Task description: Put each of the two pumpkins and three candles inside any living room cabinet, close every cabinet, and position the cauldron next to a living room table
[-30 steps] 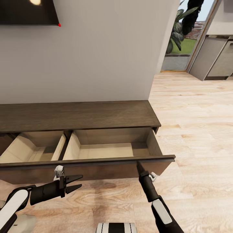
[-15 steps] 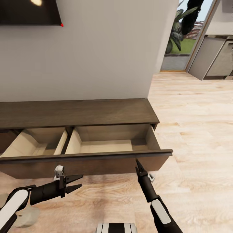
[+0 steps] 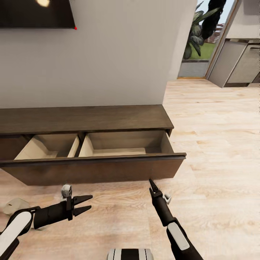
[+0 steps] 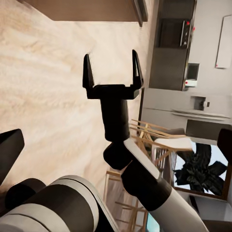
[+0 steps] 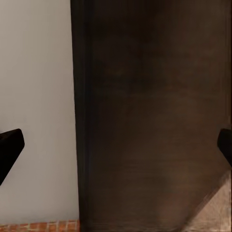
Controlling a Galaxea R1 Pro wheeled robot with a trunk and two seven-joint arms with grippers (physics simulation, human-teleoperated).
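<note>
Step in hand: the cabinet (image 3: 90, 144) is seen with one long drawer pulled out, and the step is judged to be either loading or closing it; no pumpkin or candle is visible inside the pale drawer interior.

Cabinet: it lies across the middle of the head view, against the grey wall, with its long drawer front (image 3: 97, 169) hanging out over the wooden floor (image 3: 216, 144).

Left tool (image 3: 85, 204): it is held in the lower left of the head view, fingers spread apart and nothing between them, below the drawer front and not touching it.

Right tool (image 3: 152, 183): it is pointed up at the lower edge of the drawer front, just beside it, in the lower middle of the head view; its fingers look drawn together there, yet in the right wrist view the two tips sit far apart at opposite edges, so it is open.

Next move: if closing is meant, a flat push on the drawer front towards the wall is called for, with contact kept square so the drawer slides in straight.

Right wrist view: the dark wood grain of the cabinet (image 5: 154, 116) is shown close up beside the pale wall.

Left wrist view: the other arm's spread fingers and a kitchen area beyond are shown.

Pale object (image 3: 16, 205): it lies on the floor at the lower left; its identity cannot be told.
</note>
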